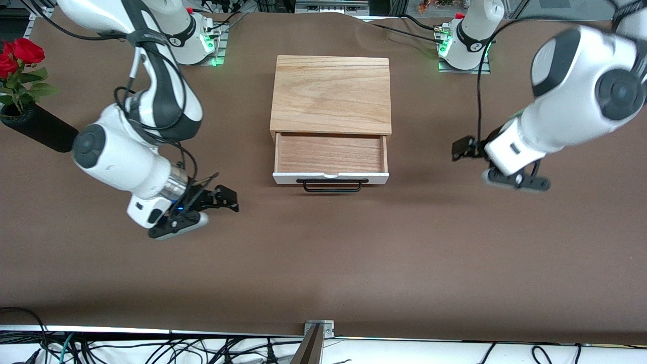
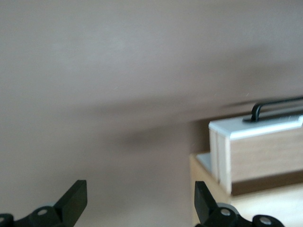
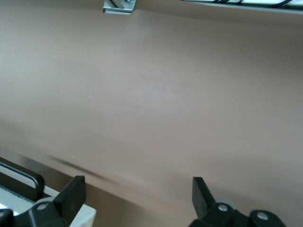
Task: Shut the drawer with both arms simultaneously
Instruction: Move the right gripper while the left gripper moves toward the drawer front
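Observation:
The drawer (image 1: 331, 154) stands pulled out of the oak box (image 1: 331, 93), its white front panel and black bar handle (image 1: 332, 186) toward the front camera. My right gripper (image 1: 226, 198) is open and empty, high over the table toward the right arm's end, apart from the drawer. My left gripper (image 1: 462, 147) is open and empty, toward the left arm's end, apart from the drawer. In the left wrist view the open gripper (image 2: 139, 201) faces the drawer's corner (image 2: 255, 130). In the right wrist view the open gripper (image 3: 137, 196) has the drawer's white corner (image 3: 14, 204) beside one finger.
A black vase (image 1: 38, 126) with red roses (image 1: 20, 53) lies at the right arm's end of the table. A metal bracket (image 1: 318, 328) and loose cables sit along the table's front edge. Brown cloth (image 1: 323, 253) covers the table.

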Controlling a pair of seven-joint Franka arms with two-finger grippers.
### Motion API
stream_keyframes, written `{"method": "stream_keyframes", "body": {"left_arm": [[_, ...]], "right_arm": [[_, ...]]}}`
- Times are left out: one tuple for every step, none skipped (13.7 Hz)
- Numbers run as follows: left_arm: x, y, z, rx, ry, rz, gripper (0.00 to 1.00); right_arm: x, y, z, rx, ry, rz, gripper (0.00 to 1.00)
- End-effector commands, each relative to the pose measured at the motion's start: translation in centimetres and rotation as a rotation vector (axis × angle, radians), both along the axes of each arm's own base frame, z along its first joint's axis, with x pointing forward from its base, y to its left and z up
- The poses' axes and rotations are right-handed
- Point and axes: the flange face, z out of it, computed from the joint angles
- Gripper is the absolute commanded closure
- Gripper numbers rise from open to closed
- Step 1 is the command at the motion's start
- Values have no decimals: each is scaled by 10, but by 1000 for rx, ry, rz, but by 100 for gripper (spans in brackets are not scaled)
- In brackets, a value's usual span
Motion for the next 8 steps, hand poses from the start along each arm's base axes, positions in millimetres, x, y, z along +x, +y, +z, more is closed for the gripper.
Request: {"method": "stream_keyframes", "body": {"left_arm": [[36,-23,-31,-96,-32,29,0],[35,-41,-54,-110,-24,22,0],[35,-59,-74,-114,-18,13,0],[34,-77,-91,-111,-18,20,0],[33,-93,-100,-109,-21,47,0],[28,-112,-106,-105,-20,54,0],[25,-127,-115,-107,-24,46,0],[20,-137,-132,-112,-9,46,0]], "right_arm": [[-6,32,-27,18,17,4,0],[-14,50,-39,31,42,21,0],[-17,59,-47,43,58,27,0],[-22,69,-55,52,76,36,0],[-23,72,-62,57,87,40,0],[-27,80,-66,68,99,49,0],[-30,84,-68,79,110,51,0],[-31,86,-70,89,122,50,0]]}}
